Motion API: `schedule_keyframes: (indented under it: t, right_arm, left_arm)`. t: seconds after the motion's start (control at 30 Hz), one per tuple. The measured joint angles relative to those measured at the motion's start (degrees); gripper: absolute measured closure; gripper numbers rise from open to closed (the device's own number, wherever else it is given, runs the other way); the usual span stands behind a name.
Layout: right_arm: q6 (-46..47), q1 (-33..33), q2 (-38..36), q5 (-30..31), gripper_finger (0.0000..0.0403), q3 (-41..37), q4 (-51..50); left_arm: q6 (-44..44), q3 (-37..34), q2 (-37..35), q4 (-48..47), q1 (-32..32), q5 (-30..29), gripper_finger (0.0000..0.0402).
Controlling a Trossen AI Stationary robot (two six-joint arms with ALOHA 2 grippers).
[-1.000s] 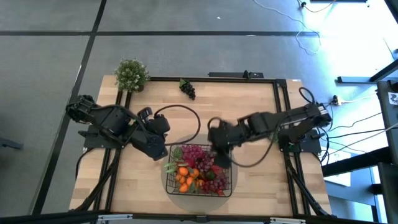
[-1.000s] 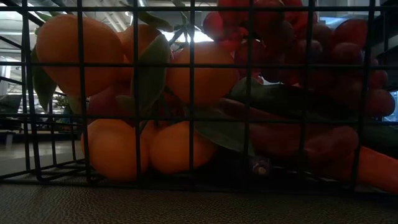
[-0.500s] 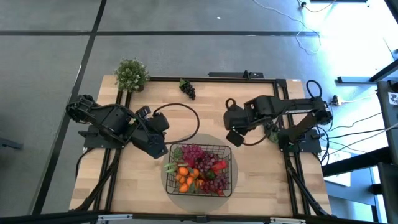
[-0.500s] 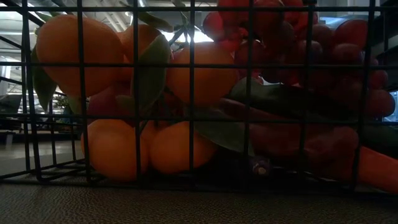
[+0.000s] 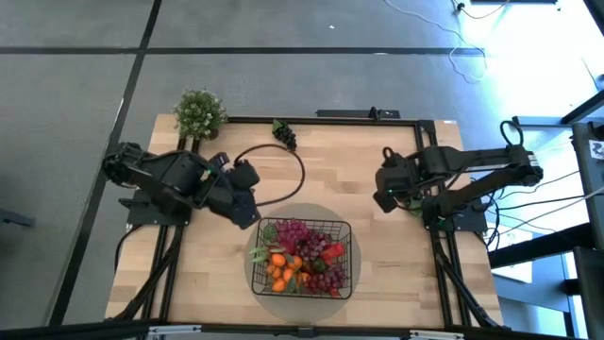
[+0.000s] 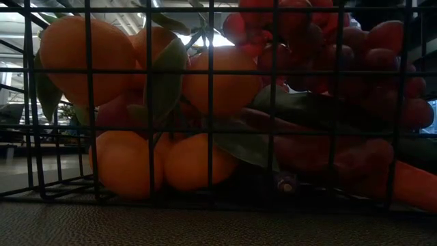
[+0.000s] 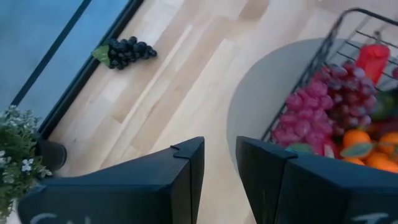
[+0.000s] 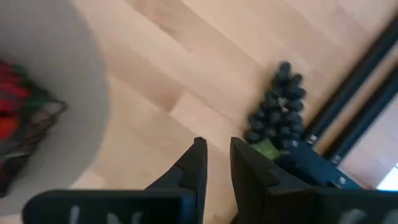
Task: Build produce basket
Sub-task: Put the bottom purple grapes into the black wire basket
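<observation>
From table height, the basket (image 6: 210, 102) fills the whole picture, so its edges are cut off and both arms are hidden behind it. The produce (image 6: 205, 82) inside is dark, and only the oranges are easy to tell. In the left wrist view, the plant (image 7: 15, 155) and the basket are cut off at the sides.

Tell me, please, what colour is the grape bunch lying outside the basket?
Black, with a green leaf; the grape bunch shows best in the left wrist view.
</observation>
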Motion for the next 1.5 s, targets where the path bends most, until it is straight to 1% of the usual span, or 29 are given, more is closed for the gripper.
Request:
schedule_keyframes:
  t: [0.13, 0.27, 0.43, 0.5, 0.57, 0.63, 0.83, 1.0, 1.1, 1.2, 1.5]
  right_arm:
    - [0.2, -2.9, -1.9, 1.0, 0.0346, -5.6, -0.2]
    - [-1.7, -7.7, -2.2, 1.1, 0.034, -9.0, -0.1]
    - [-7.4, -15.1, -2.2, 0.9, 0.0312, -13.2, 0.3]
    - [-9.7, -18.2, -2.2, -0.6, 0.0297, -15.2, 0.8]
    - [-12.3, -20.8, -2.2, -1.9, 0.0286, -17.4, 3.0]
    - [-13.9, -23.2, -2.2, -1.9, 0.0281, -19.7, 5.9]
    - [-19.3, -31.2, -2.1, -2.4, 0.0279, -26.7, 14.5]
    - [-24.2, -36.5, -2.1, -3.1, 0.0279, -30.7, 21.7]
    - [-24.1, -38.7, -2.1, -3.3, 0.0279, -32.2, 22.0]
    - [-24.3, -40.2, -2.1, -4.9, 0.0279, -33.2, 22.0]
    - [-24.1, -41.2, -2.1, -6.5, 0.0279, -36.9, 24.3]
  left_arm:
    - [-0.3, 0.0, 0.0, 0.2, 2.6, 0.0, 0.032]
    - [-0.3, 0.0, 0.0, 0.6, 4.9, 1.0, 0.032]
    - [-0.3, 0.0, 0.0, 1.9, 6.5, 1.4, 0.032]
    - [-0.3, 0.0, 0.0, 1.9, 6.8, 1.4, 0.032]
    - [-0.3, 0.0, 0.0, 1.9, 6.9, 1.4, 0.032]
    - [-0.3, 0.0, 0.0, 1.9, 6.9, 1.4, 0.032]
    - [-0.3, 0.0, 0.0, 1.9, 6.9, 1.5, 0.032]
    - [-0.3, 0.0, 0.0, 1.9, 6.9, 1.5, 0.032]
    - [-0.3, 0.0, 0.0, 2.1, 6.9, 1.4, 0.032]
    - [-0.3, 0.0, 0.0, 2.5, 6.9, 1.5, 0.032]
    - [-0.5, 0.0, 0.0, 2.6, 6.9, 1.5, 0.032]
